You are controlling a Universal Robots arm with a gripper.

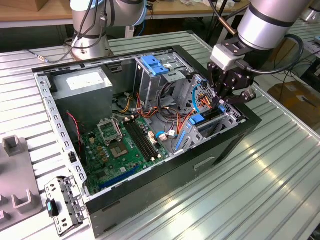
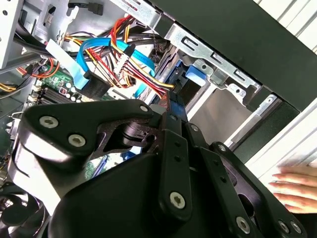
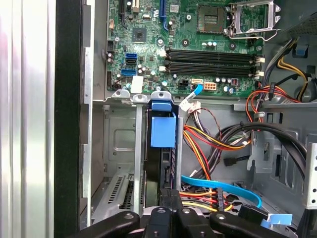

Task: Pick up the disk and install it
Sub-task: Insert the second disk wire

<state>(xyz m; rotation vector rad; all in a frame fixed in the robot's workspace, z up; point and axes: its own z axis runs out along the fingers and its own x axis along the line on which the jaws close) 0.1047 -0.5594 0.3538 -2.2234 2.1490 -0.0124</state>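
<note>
The disk stands on edge in the drive bay at the front corner of the open computer case, towards the exterior view's right. Its bright blue carrier sits between the bay's metal rails, and its dark body runs back towards my fingers. My gripper reaches down into the bay from above, at the disk's far end. Both wrist views show the fingertips pressed together with nothing between them. The blue carrier tab shows just beyond them.
Bundles of red, yellow and blue cables lie right beside the bay. The green motherboard, a power supply and a grey cage with a blue latch take up the case. A person's hand rests on the ribbed table outside it.
</note>
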